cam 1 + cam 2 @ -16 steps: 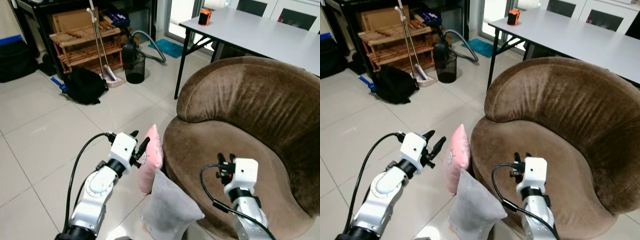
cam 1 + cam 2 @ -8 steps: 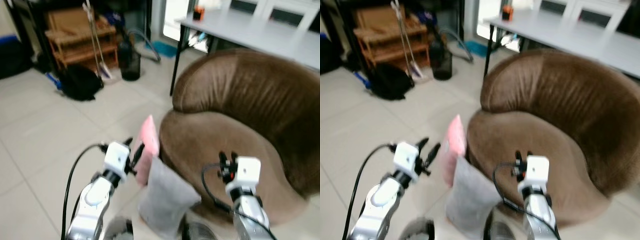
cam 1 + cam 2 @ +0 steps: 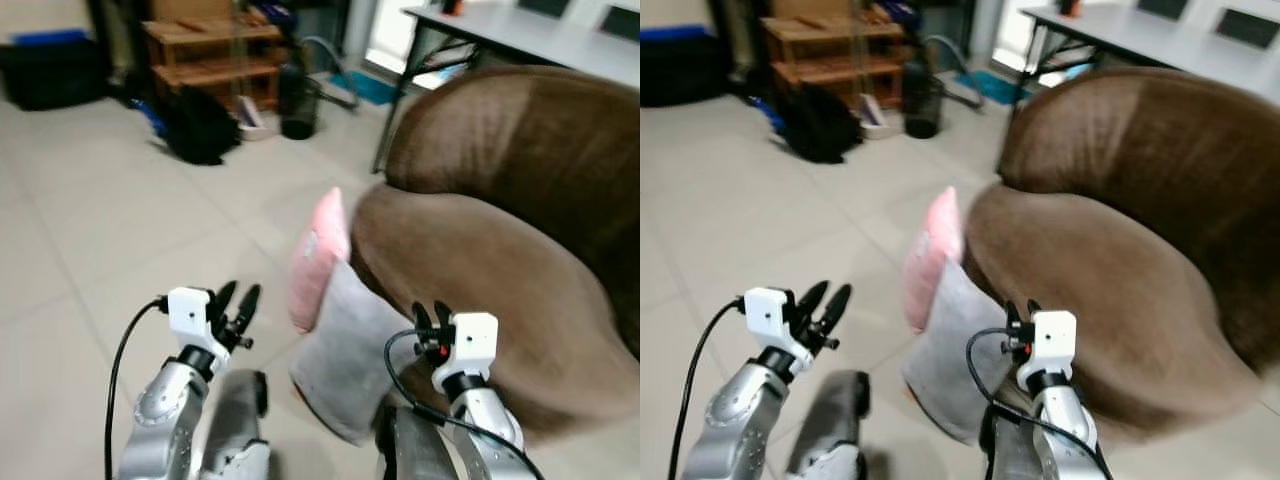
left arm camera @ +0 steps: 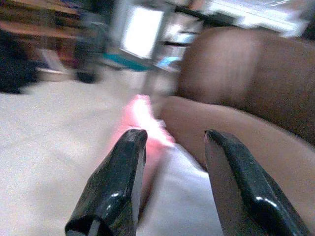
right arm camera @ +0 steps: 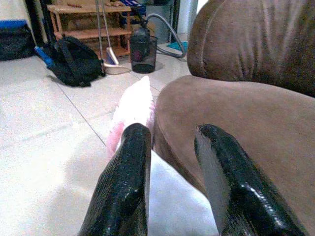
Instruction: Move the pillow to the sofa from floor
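Over by the far wall a black backpack [image 3: 200,125] slumps on the pale tiled floor [image 3: 90,230] in front of a low wooden slatted rack [image 3: 205,60], and nearer in, the left gripper [image 3: 238,305] hovers above the tiles with its two black fingers spread apart, holding nothing and a little short of the cushions. A soft pink pillow [image 3: 318,258] stands on edge on the floor, leaning against the front of the round brown velvet sofa [image 3: 480,260], with a pale grey fabric pillow [image 3: 345,350] propped against the sofa just in front of it and overlapping its lower part. The right gripper [image 3: 433,317] hangs beside the grey pillow at the sofa's front edge, its fingers parted and empty, and behind the sofa stands a grey table with black legs [image 3: 500,35].
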`<state>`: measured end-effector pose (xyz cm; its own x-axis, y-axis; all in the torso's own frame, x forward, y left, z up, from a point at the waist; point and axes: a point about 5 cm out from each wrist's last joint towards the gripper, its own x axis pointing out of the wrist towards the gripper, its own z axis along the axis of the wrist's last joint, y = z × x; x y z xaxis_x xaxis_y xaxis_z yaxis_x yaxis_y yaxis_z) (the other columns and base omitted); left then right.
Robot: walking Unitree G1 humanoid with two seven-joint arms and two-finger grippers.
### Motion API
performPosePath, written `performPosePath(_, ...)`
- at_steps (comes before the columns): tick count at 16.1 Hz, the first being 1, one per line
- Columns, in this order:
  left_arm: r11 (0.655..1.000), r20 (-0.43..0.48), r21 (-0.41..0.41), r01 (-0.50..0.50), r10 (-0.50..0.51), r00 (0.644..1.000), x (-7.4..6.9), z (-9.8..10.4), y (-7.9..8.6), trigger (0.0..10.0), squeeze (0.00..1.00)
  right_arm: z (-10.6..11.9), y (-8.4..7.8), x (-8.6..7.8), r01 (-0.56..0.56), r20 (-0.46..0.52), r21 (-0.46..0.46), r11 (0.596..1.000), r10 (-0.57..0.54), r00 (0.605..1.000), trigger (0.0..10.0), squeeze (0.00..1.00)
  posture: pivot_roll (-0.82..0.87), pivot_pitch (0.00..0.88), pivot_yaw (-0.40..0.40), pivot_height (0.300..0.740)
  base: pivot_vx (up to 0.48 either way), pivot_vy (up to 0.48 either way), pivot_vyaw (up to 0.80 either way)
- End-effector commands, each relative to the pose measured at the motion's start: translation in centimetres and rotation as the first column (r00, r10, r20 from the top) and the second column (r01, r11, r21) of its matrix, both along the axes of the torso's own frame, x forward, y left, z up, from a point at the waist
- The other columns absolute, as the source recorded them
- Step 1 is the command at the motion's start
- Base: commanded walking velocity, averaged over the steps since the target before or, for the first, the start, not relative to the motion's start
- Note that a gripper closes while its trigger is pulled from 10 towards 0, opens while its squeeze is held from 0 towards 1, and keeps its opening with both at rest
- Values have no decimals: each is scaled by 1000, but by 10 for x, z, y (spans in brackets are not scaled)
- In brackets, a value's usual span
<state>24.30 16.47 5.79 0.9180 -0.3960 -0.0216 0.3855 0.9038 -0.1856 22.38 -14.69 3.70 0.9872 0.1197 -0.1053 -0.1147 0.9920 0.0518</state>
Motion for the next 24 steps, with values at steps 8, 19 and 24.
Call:
performPosePath(8, 845, 93, 366, -391, 385, 918, 9, -3, 39, 10000, 0, -14, -17, 7, 90, -88, -86, 992, -97, 991, 10000, 0, 92, 71, -123, 540, 0, 0, 0)
performPosePath(19, 846, 49, 364, -389, 400, 915, 16, -16, 37, 10000, 0, -18, -29, 6, 222, -68, -83, 971, -228, 971, 10000, 0, 87, 62, -109, 540, 0, 0, 0)
performPosePath(24, 857, 14, 358, -370, 391, 920, 12, -23, 32, 10000, 0, -15, -34, 13, 250, -48, -82, 965, -255, 966, 10000, 0, 94, 61, -123, 540, 0, 0, 0)
